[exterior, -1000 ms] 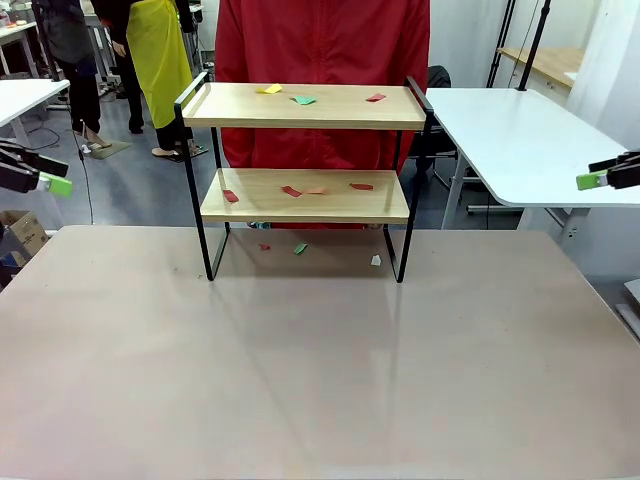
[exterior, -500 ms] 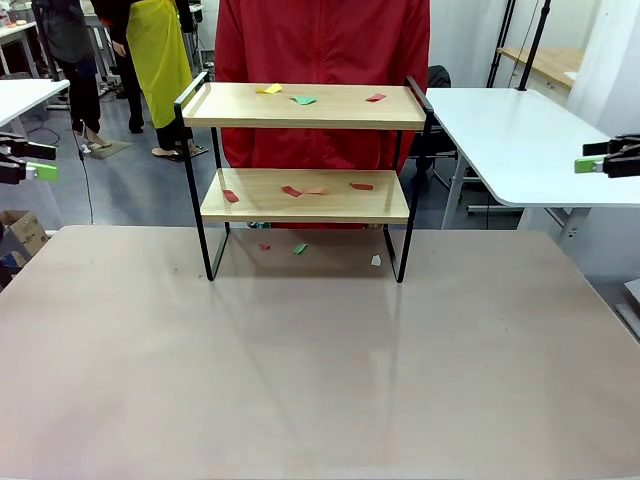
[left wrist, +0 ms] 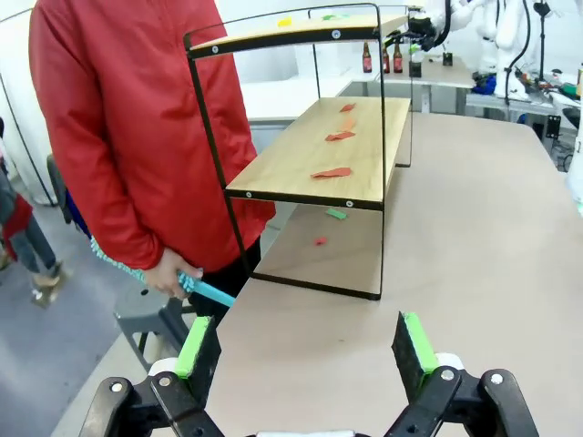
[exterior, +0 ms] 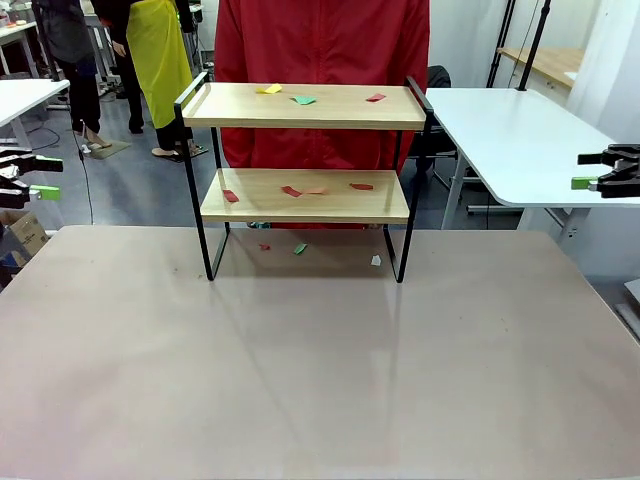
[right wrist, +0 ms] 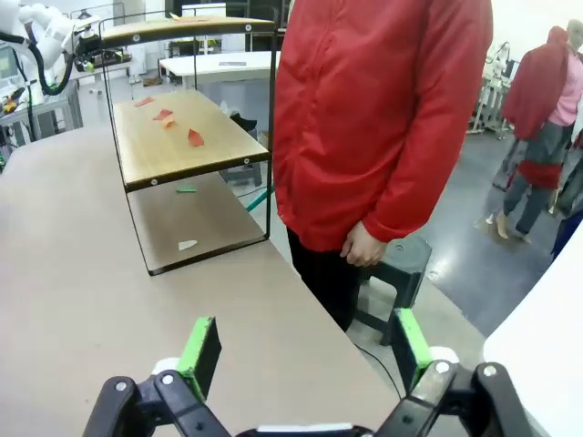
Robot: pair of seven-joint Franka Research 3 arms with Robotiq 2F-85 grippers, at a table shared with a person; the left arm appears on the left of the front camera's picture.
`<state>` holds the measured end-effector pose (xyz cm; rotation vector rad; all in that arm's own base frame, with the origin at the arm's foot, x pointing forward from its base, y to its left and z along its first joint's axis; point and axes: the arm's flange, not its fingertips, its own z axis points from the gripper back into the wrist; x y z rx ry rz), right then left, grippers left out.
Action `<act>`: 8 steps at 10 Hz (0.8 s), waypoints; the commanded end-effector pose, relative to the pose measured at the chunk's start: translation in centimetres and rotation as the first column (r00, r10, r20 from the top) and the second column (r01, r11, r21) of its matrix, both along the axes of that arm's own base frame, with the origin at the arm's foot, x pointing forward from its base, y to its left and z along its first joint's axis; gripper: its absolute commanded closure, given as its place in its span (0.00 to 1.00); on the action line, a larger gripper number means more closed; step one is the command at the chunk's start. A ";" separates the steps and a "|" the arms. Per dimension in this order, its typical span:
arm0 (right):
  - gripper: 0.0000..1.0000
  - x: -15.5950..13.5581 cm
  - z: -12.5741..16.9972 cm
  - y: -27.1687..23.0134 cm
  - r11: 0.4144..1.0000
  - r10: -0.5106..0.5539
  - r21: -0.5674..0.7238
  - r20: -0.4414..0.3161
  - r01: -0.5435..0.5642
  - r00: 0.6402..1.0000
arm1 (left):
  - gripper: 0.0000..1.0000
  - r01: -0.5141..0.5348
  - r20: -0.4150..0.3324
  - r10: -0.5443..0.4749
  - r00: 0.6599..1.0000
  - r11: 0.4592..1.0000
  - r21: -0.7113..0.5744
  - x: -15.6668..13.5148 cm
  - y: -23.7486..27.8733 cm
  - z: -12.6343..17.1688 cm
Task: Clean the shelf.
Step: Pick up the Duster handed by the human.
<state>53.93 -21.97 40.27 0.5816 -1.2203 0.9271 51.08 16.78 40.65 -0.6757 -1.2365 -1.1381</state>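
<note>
While both arms hang outside the table's edges, the two-tier shelf of light wood boards on a thin black metal frame (exterior: 330,112) stands upright at the 12 o'clock end of the pale beige tabletop (exterior: 320,380), near its far edge. A person in a red jacket (exterior: 320,50) stands just behind it.

On the top board lie a yellow paper scrap (exterior: 269,89) toward 11 o'clock, a green paper scrap (exterior: 303,100) beside it, and a red paper scrap (exterior: 376,97) toward 1 o'clock. On the lower board, four reddish paper scraps (exterior: 291,191) are spread from the 9 o'clock end toward the 3 o'clock end. Under the shelf, on the table, lie a small red bit (exterior: 265,246), a green bit (exterior: 300,248) and a white bit (exterior: 376,260).

At 9 o'clock in the front view, the black, green-padded left gripper (exterior: 52,177) hovers off the table, jaws spread wide and holding nothing; its wrist view (left wrist: 305,350) shows the same gap. At 3 o'clock the matching right gripper (exterior: 580,170) is likewise released and empty (right wrist: 305,350).

One hand of the person (left wrist: 168,273) holds a thin teal object (left wrist: 209,291) of a kind I cannot tell.
</note>
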 end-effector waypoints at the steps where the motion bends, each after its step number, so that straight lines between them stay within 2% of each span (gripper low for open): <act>1: 0.00 0.8 -0.5 -0.6 0.999 0.011 0.048 0.059 -0.014 0.998 | 0.00 0.030 0.052 -0.027 0.998 0.998 -0.055 0.4 1.0 -0.2; 5: 0.00 2.0 -1.1 -1.3 0.998 -0.009 0.063 0.075 0.005 0.997 | 0.00 0.028 0.055 -0.025 0.998 0.998 -0.064 0.5 1.3 -0.8; 6: 0.00 1.0 -1.1 -1.3 0.998 -0.005 0.055 0.025 0.003 1.000 | 0.00 0.013 0.068 -0.008 0.998 0.997 -0.077 0.7 1.2 -0.5; 7: 0.00 1.0 -1.1 -1.3 0.998 -0.005 0.055 0.025 0.003 1.000 | 0.00 0.025 0.021 -0.024 0.999 0.999 -0.045 0.1 1.5 -0.9; 8: 0.00 1.0 -1.1 -1.3 0.998 -0.005 0.055 0.025 0.003 1.000 | 0.00 0.025 0.021 -0.024 0.999 0.999 -0.045 0.1 1.5 -0.9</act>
